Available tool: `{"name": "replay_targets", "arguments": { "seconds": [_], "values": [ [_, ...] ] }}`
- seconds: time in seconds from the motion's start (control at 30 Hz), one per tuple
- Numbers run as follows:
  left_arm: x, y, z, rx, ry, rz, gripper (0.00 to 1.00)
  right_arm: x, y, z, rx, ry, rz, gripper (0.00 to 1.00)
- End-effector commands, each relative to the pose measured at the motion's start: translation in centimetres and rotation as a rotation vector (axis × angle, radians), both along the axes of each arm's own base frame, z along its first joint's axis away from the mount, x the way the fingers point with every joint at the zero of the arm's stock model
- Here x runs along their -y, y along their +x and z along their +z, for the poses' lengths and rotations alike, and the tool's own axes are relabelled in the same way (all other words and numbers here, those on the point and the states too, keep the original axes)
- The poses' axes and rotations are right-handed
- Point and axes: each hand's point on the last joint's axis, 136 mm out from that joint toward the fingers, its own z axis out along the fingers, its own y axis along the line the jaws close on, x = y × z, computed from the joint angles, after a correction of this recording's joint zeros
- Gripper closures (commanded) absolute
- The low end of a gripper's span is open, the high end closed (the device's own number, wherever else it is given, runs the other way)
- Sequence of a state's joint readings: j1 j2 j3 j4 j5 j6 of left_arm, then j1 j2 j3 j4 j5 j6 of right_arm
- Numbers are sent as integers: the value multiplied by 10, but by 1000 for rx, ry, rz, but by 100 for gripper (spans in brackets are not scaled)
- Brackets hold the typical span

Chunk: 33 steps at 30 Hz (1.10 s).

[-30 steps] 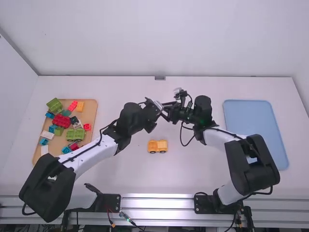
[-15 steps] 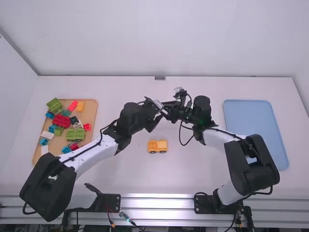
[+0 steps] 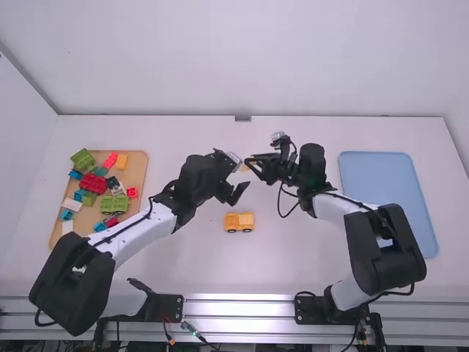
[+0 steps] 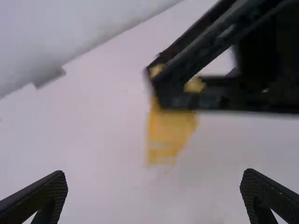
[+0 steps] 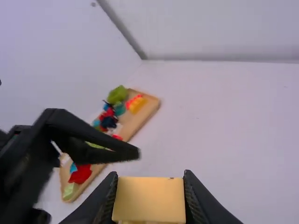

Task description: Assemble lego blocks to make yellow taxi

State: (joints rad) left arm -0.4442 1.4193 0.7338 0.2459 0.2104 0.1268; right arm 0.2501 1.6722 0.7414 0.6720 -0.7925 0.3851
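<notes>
Left: the wooden tray [image 3: 138, 173] holds assorted loose bricks and a green wheeled piece [image 3: 115, 205], away from the work. Centre: the left gripper [image 4: 154, 176] is spread wide and empty; the yellow wheeled base [image 3: 239, 223] stands upright on the table, nearer the arms' bases. Right of centre: the right gripper [image 5: 150, 179] is closed on a yellow block [image 5: 149, 200], raised above the table. Step in hand, as judged: adding this block to the base. Next, it must be aligned over the studs and pressed down; the left gripper may obstruct that approach. Far right: blue tray [image 3: 388, 198].
</notes>
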Motion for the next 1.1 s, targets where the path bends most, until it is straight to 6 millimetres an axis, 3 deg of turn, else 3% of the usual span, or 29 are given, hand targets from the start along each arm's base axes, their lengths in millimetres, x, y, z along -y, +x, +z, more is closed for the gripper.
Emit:
{"name": "replay_targets", "arguments": {
  "seconds": [0.0,0.17,0.23,0.33,0.37,0.53,0.6,0.67,0.7,0.77,0.87,1.07],
  "values": [
    [-18,9,5,-49,-29,70,1,10,19,8,43,-68,-36,92],
    [-55,15,-3,-156,4,166,1,7,18,0,7,-217,24,94],
    [-95,18,-8,-236,38,258,1,2,10,1,18,-342,102,95],
    [-136,18,-11,-321,10,362,1,-3,1,2,19,-466,151,99],
    [-141,17,-12,-331,1,371,1,-4,0,3,19,-482,155,100],
    [-198,5,-13,-460,-178,484,1,-21,-20,6,41,-675,224,100],
    [-228,-4,-18,-502,-217,566,1,-36,-33,5,67,-736,296,100],
    [-240,-8,-21,-519,-225,604,1,-44,-37,2,75,-762,329,100],
    [-256,-14,-23,-539,-241,656,1,-54,-42,-4,73,-805,377,100],
    [-264,-18,-25,-546,-248,681,1,-60,-46,-9,69,-838,412,100],
    [-281,-26,-28,-566,-266,734,1,-88,-63,-27,66,-911,580,100],
    [-287,-29,-38,-566,-238,768,1,-119,-85,-56,75,-1018,808,100]
  ]
}}
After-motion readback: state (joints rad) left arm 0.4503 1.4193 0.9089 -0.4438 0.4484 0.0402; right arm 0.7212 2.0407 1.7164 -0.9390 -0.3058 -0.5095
